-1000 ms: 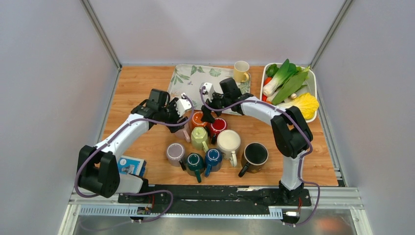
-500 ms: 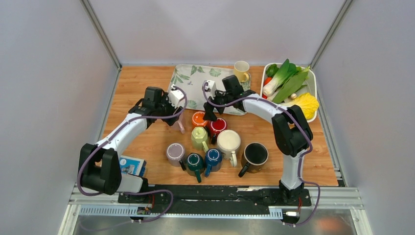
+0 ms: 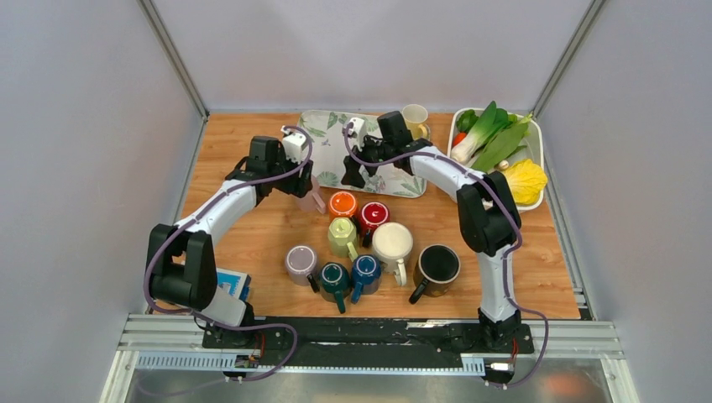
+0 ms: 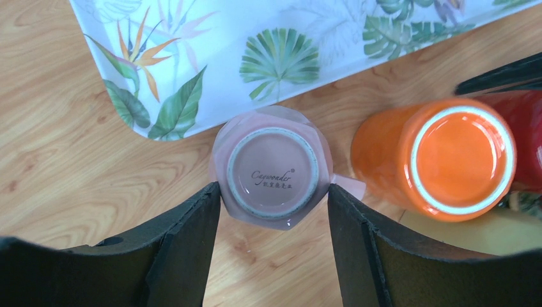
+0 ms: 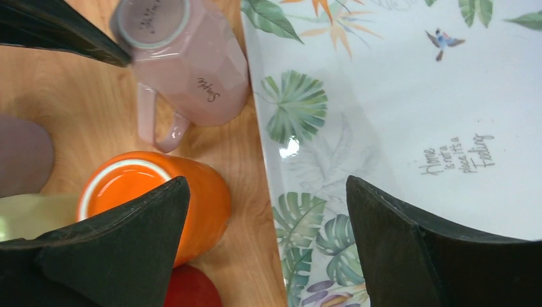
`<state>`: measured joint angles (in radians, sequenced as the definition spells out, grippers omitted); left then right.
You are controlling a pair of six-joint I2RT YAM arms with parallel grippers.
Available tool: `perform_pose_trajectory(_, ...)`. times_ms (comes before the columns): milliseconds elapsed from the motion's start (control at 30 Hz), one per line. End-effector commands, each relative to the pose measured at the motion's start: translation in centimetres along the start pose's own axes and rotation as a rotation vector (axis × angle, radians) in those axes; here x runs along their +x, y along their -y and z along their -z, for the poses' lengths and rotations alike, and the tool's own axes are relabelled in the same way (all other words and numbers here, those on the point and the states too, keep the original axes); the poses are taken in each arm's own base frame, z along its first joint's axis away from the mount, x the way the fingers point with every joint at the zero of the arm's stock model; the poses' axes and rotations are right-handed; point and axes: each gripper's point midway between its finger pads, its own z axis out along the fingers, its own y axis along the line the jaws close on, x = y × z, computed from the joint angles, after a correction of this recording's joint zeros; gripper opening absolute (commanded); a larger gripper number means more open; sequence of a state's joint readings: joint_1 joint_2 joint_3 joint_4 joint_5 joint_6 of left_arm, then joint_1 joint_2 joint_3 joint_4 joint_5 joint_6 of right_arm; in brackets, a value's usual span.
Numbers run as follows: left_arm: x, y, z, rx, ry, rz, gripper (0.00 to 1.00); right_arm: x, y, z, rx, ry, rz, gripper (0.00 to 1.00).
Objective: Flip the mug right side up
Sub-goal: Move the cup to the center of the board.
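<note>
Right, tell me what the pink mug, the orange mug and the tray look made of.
Pink mug: looks ceramic, matte glaze; bare foot ring, printed maker's mark.
Orange mug: ceramic, glossy glaze with highlights, pale foot ring.
Tray: probably melamine or plastic; smooth, printed leaves, a glare spot.

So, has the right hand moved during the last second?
Yes. The right hand went away from the orange mug toward the far side, now over the leaf-print tray.

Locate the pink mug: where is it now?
In the left wrist view the pink mug stands upside down between the open fingers of the left gripper, beside the tray's corner, left of the orange mug.
</note>
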<state>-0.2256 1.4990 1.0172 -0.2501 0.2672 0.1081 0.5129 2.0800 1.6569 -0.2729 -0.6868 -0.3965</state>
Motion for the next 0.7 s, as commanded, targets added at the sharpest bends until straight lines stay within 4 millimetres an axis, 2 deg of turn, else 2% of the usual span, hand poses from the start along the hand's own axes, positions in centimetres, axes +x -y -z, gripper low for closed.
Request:
perform_pose_trajectory(0,-2.4,0.9,-0.2,0.049,0.05,0.117,0.68,0.8,2.4,-1.5,0.073,-0.008,0.021,0.95)
perform_pose_trajectory(100,-2.5,1.0,-0.1,0.047,0.043,0.134,0.68,3.7,2.8,-2.3,0.075,-0.063,0.045,0.95)
perform_pose_trajectory(167,-2.7,1.0,0.1,0.049,0.042,0.129,0.71,4.8,2.4,-2.3,0.064,-0.082,0.047,0.95)
perform_pose_trajectory(300,-3.3,1.1,1.4,0.058,0.049,0.103,0.78,4.9,0.7,-1.7,0.033,-0.086,0.048,0.95)
perform_pose_trajectory(467,-4.9,1.2,4.7,0.092,0.113,0.111,0.82,5.6,-2.2,-1.5,-0.01,-0.108,0.062,0.96)
perform_pose_trajectory(567,-3.8,-0.3,5.2,0.048,0.068,0.162,0.82,6.3,-3.5,-1.8,-0.032,-0.125,0.066,0.96)
perform_pose_trajectory(667,-2.9,-2.0,5.5,0.001,0.063,0.27,0.81,6.2,-3.6,-2.2,-0.031,-0.128,0.072,0.95)
